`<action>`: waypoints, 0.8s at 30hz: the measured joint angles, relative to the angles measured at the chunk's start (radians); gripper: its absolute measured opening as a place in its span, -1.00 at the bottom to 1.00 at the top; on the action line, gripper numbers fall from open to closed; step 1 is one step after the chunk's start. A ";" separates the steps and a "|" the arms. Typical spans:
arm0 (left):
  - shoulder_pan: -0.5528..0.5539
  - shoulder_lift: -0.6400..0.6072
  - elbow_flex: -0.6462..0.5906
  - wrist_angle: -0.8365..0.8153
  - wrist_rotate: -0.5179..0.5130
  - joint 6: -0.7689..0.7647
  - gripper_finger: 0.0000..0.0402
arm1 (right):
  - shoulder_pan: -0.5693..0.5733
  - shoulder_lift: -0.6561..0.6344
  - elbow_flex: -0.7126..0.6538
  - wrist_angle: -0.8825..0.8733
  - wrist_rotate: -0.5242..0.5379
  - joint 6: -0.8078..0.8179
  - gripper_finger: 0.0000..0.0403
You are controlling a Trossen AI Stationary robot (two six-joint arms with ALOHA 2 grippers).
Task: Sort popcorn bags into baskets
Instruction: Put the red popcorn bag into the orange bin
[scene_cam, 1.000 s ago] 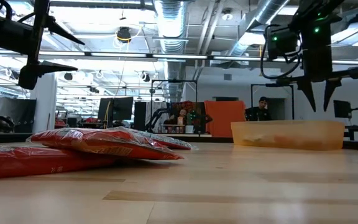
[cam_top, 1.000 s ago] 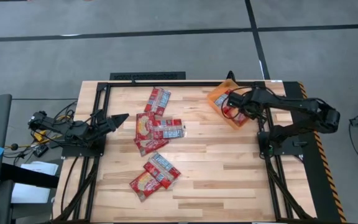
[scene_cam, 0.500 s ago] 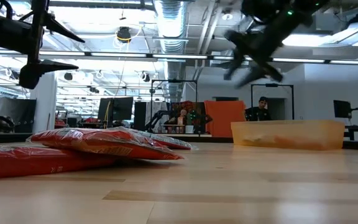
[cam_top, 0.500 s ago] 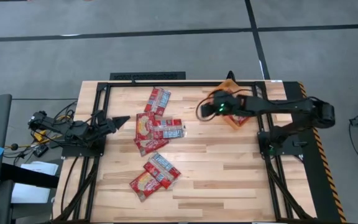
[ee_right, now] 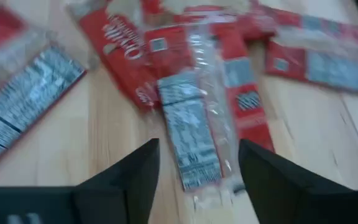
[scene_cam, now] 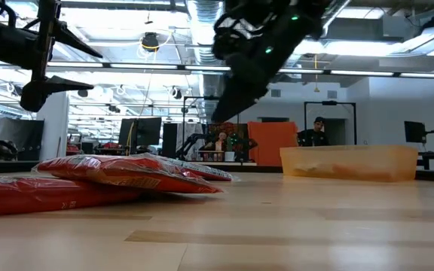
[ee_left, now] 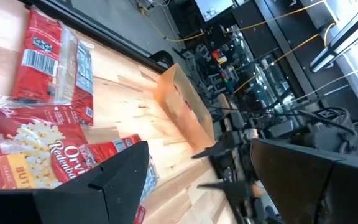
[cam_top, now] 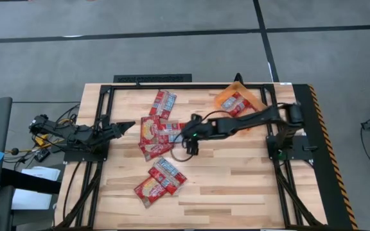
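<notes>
**Inspector:** Start with the largest item; state its condition.

**Recorder:** Wooden table (cam_top: 223,179) inside a black frame; the right arm (cam_top: 249,120) is stretched low across it from the right-hand post toward the middle; the left arm (cam_top: 76,135) sits at the table's left edge, pointing inward.

**Inspector:** The basket?

**Recorder:** Orange basket (cam_top: 227,97) at the far right corner of the table, set at a slant; one red popcorn packet (cam_top: 238,104) lies in it; in the low view it shows as a shallow translucent orange tray (scene_cam: 349,162) resting flat.

**Inspector:** The popcorn bags?

**Recorder:** A central heap of popcorn bags (cam_top: 158,135), overlapping; one bag (cam_top: 162,104) lies apart toward the far edge; a pair (cam_top: 159,181) lies nearer the front edge, touching one another.

**Inspector:** Grippers?

**Recorder:** Right gripper (cam_top: 189,142) hovers above the table just beside the heap's right edge; its wrist view shows the two dark fingers (ee_right: 129,180) spread apart, nothing between them, with a barcode-side bag (ee_right: 191,134) below; left gripper (cam_top: 122,126) hangs just left of the heap, fingers (ee_left: 114,183) apart and holding nothing.
</notes>
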 joint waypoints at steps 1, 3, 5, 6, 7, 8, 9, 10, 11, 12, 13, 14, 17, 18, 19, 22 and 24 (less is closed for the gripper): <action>0.000 0.000 0.000 -0.004 0.000 0.000 0.34 | 0.005 0.030 0.026 -0.008 0.000 -0.025 0.30; 0.000 0.000 0.000 -0.009 0.002 -0.001 0.34 | 0.010 0.088 0.083 -0.034 0.001 -0.054 0.39; 0.000 0.000 0.000 -0.010 0.002 -0.001 0.34 | 0.009 0.143 0.137 -0.063 0.001 -0.059 0.46; 0.000 0.000 0.000 -0.013 0.002 -0.001 0.34 | 0.007 0.168 0.163 -0.082 0.002 -0.059 0.49; 0.000 0.000 0.000 -0.016 0.002 0.000 0.34 | 0.007 0.193 0.188 -0.100 0.010 -0.059 0.51; 0.000 0.000 0.000 -0.018 0.002 -0.001 0.34 | 0.007 0.218 0.212 -0.110 0.024 -0.059 0.52; 0.000 0.000 0.000 -0.020 0.002 0.000 0.34 | 0.006 0.240 0.230 -0.127 0.042 -0.061 0.53; 0.000 0.000 0.000 -0.021 0.002 -0.001 0.34 | 0.006 0.262 0.248 -0.146 0.062 -0.065 0.53; 0.000 0.000 0.000 -0.024 0.002 0.000 0.34 | 0.006 0.286 0.263 -0.151 0.066 -0.067 0.53; 0.000 0.000 0.000 -0.026 0.002 -0.001 0.34 | 0.006 0.304 0.274 -0.161 0.066 -0.067 0.53; 0.000 0.000 0.000 -0.026 0.002 -0.001 0.34 | 0.007 0.324 0.285 -0.173 0.066 -0.067 0.52; 0.000 0.000 0.000 -0.026 0.002 -0.005 0.34 | 0.007 0.342 0.296 -0.178 0.067 -0.065 0.52; 0.000 0.000 0.000 -0.034 0.002 -0.020 0.34 | 0.009 0.377 0.322 -0.208 0.129 -0.040 0.50; 0.000 0.000 0.000 -0.042 0.002 -0.027 0.34 | 0.011 0.385 0.330 -0.226 0.156 -0.019 0.49; 0.000 0.000 0.000 -0.050 0.002 -0.037 0.34 | 0.012 0.390 0.338 -0.246 0.180 0.004 0.47; 0.000 0.000 0.000 -0.057 0.002 -0.055 0.34 | 0.010 0.394 0.347 -0.287 0.203 0.070 0.30; 0.000 0.000 0.000 -0.067 0.002 -0.061 0.34 | 0.004 0.395 0.347 -0.292 0.209 0.093 0.09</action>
